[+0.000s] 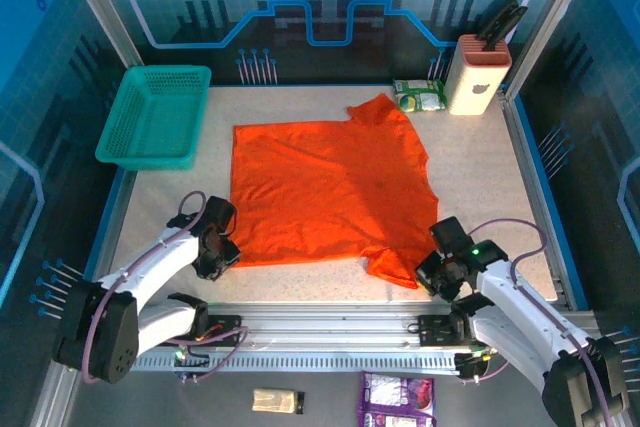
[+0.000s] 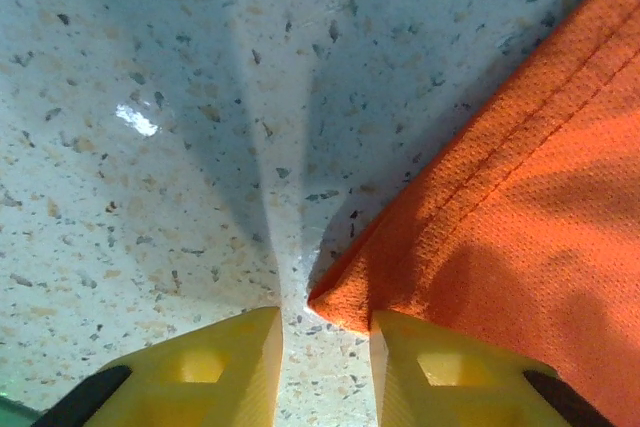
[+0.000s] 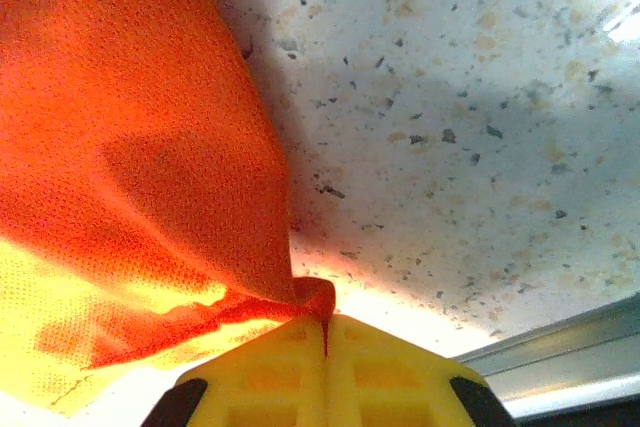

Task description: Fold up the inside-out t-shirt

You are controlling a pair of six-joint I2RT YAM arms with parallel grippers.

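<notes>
Seen from above: bright orange-red inside-out t-shirt (image 1: 325, 192) spread mostly flat across the middle of the speckled worktop (image 1: 480, 177), straight edge at left, one sleeve poking toward the top, another rumpled at lower right, neckline hard to make out. Teal mesh basket (image 1: 155, 115) at upper left, apart from the cloth. White block with dark handles (image 1: 478, 75) and green packet (image 1: 419, 95) at upper right, near the upper sleeve. Left claw (image 1: 216, 247) at the shirt's lower left corner, right claw (image 1: 437, 272) just beside the rumpled sleeve, finger positions too small to tell from this height. From the left wrist: left claw (image 2: 325, 339) with yellow fingers (image 2: 220, 367) spread apart and cut off by the bottom edge, pointed stitched corner of the shirt reaching the gap between the tips, contact with the right-hand finger hard to judge. From the right wrist: right claw (image 3: 325, 332) pressed together, pinching a thin twist of orange cloth, fabric draping away to the left, lower part washed out by yellow glare.
</notes>
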